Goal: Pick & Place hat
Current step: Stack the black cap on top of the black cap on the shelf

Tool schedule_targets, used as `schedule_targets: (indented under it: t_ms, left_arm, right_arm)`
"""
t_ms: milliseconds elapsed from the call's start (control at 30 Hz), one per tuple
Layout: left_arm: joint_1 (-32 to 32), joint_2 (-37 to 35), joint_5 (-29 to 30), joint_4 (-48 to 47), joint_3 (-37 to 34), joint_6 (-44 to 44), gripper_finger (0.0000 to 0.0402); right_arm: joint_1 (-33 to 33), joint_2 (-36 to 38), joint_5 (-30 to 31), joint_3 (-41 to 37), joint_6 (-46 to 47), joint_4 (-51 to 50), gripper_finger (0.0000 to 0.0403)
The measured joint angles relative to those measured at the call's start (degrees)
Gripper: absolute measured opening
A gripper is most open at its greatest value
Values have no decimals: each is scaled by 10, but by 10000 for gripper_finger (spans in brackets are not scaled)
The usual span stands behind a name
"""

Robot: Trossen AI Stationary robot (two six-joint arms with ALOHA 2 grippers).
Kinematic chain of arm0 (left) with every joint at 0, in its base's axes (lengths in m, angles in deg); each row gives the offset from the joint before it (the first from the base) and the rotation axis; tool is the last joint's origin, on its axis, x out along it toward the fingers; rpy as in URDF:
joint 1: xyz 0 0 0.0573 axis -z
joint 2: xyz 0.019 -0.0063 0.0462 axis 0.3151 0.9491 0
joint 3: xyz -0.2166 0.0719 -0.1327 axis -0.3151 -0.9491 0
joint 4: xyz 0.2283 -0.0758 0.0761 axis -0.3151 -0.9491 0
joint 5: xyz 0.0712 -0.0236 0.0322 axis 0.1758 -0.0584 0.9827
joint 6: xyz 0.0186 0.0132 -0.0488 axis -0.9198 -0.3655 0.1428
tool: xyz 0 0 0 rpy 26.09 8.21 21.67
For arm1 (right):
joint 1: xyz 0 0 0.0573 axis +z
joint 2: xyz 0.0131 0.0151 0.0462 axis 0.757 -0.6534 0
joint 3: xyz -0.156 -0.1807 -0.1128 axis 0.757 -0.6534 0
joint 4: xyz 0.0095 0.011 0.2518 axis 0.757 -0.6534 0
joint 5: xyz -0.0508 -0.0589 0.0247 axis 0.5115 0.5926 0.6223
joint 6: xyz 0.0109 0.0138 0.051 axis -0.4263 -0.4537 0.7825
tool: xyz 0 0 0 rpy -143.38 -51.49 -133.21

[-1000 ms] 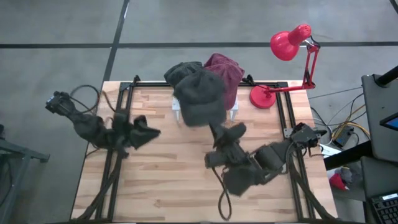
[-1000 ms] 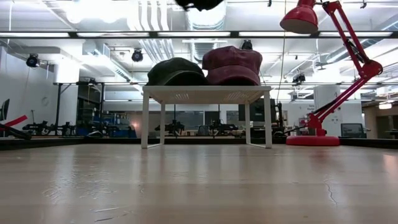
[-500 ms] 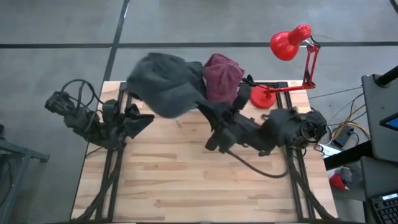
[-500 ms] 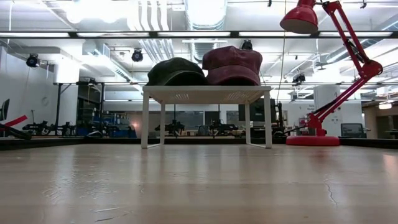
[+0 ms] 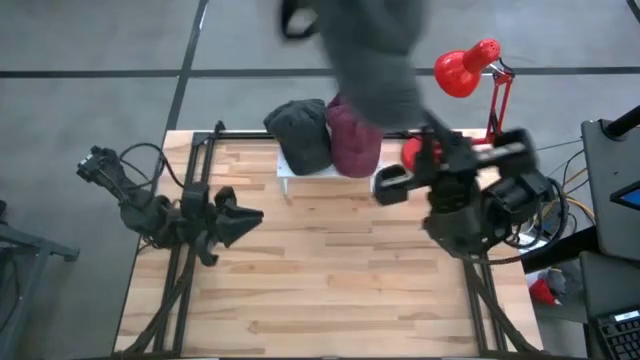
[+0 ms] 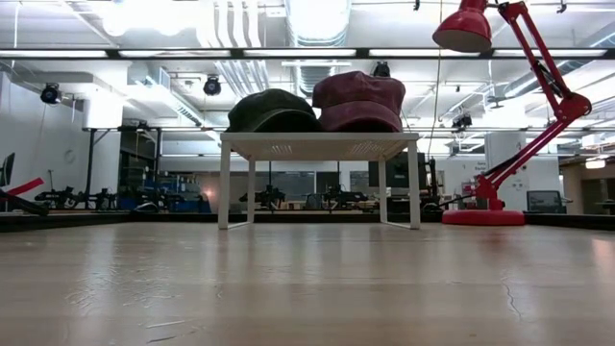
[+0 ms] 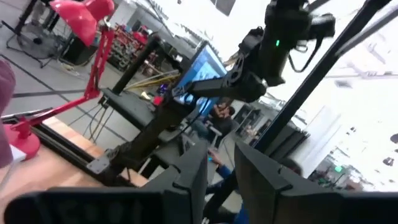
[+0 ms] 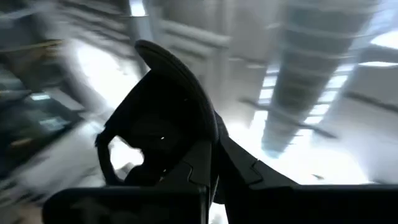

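1. A grey hat (image 5: pixel 375 50) is held high over the far side of the tabletop (image 5: pixel 300 270) by the right tool (image 8: pixel 208 171), which is pinched tight on its cloth.
2. The hat hangs soft and floppy. It is judged to be light and not easily broken.
3. A hold on the thick brim edge is judged best.
4. The left tool (image 5: pixel 240 215) is kept partly open and empty, raised at the left.
5. Two more hats, dark (image 5: pixel 300 130) and red (image 5: pixel 352 135), are seen on a small white stand (image 6: pixel 317 146).

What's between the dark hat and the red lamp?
The maroon hat sits between them, touching the dark hat on the white stand, with the lamp off to the side. The high and low views both show it.
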Motion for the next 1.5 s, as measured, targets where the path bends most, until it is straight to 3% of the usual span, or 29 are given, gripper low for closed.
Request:
schedule_targets:
  t_ms: [100,200,433,533,667,767,933,1100,1167,1333,1500]
  left_arm:
    - [0,20,20,1,0,2,96]
    - [-1,40,35,5,-1,5,96]
    - [-1,49,34,10,-1,33,96]
    - [-1,46,34,23,-1,36,97]
    - [-1,45,28,60,2,35,96]
    - [-1,45,23,76,7,29,96]
    - [-1,46,21,77,10,28,96]
    - [-1,55,19,76,10,31,96]
    - [-1,59,19,75,10,32,96]
    - [-1,61,19,77,10,32,97]
    - [-1,62,19,82,10,32,97]
  right_arm:
    - [0,9,-33,-43,-84,101,11]
    - [-3,32,-72,-117,-93,137,11]
    - [15,127,-289,-311,90,136,12]
    - [-9,180,-298,-373,160,153,13]
    - [-55,256,-312,-456,332,126,13]
    - [-57,282,-354,-511,292,147,13]
    - [-65,292,-300,-569,293,425,13]
    - [-65,321,-303,-580,435,394,13]
    - [-65,319,-300,-581,446,398,13]
    - [-87,314,-173,-566,455,436,13]
    - [-97,314,-185,-565,507,439,13]
